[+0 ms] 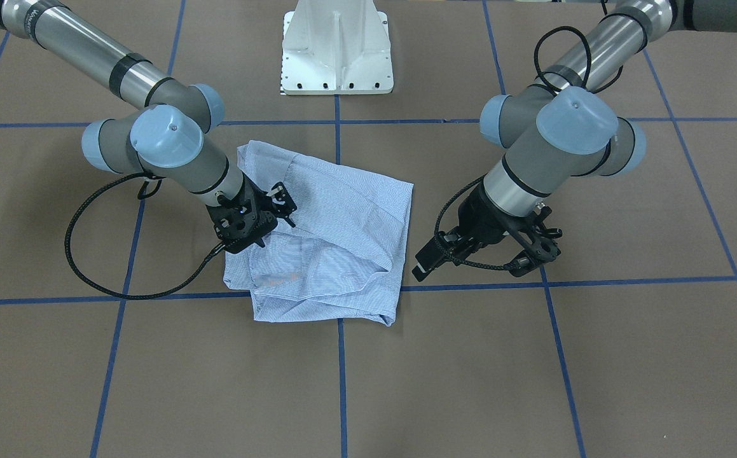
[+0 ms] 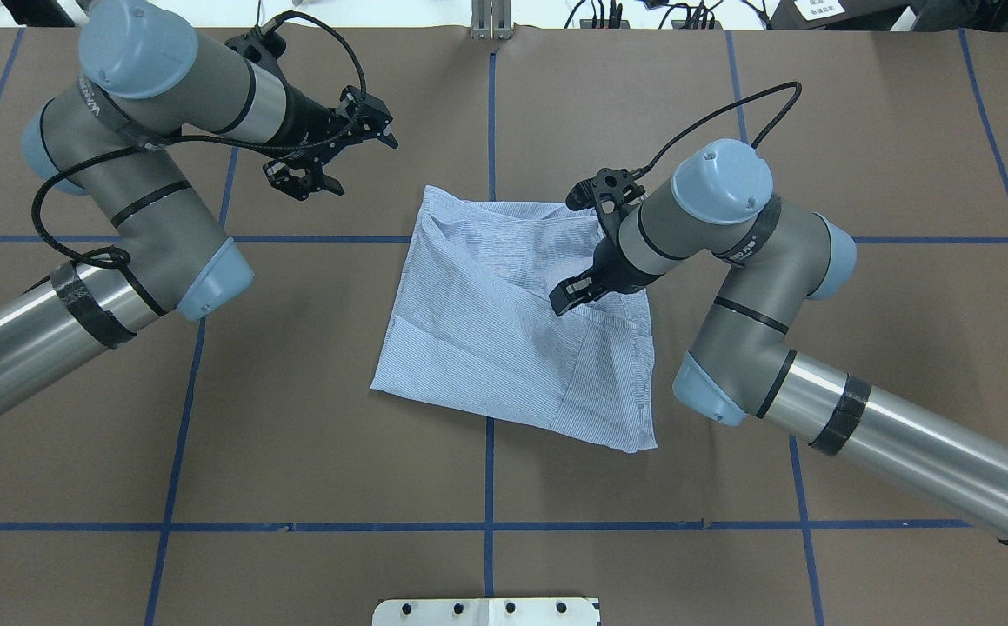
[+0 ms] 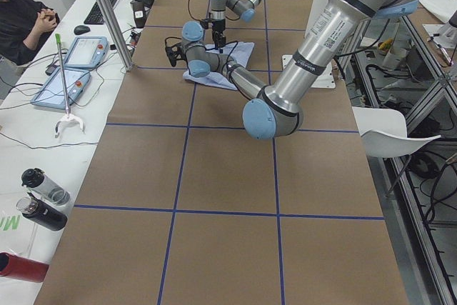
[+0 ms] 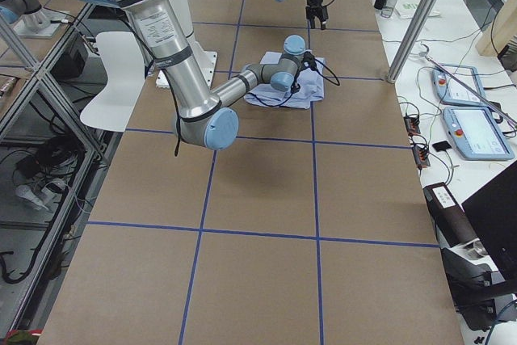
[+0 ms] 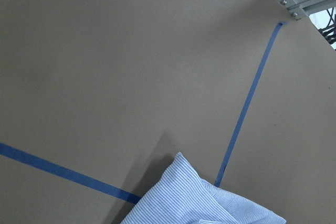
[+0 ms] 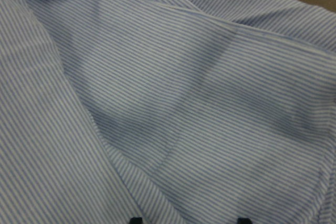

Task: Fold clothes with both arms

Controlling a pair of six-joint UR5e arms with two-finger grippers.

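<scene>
The light blue striped shirt [image 1: 343, 216] lies folded into a rough square at the table's middle [image 2: 486, 330]. My right gripper [image 2: 566, 300] hovers low over the shirt's right part, also seen in the front view [image 1: 287, 207]. Its fingertips [image 6: 241, 220] stand apart at the bottom of the right wrist view, with only striped cloth [image 6: 184, 103] below, so it is open and empty. My left gripper [image 2: 356, 161] is wide open and empty above bare table, beyond the shirt's far left corner [image 1: 543, 251]. The left wrist view shows just that corner [image 5: 194, 203].
The white pedestal base [image 1: 336, 51] stands behind the shirt. Blue tape lines [image 2: 488, 487] grid the brown table. Black cables [image 1: 88, 267] loop from both wrists. A side table with tablets [image 3: 68, 69] and bottles, and a seated person [image 3: 21, 19], lie past the far edge.
</scene>
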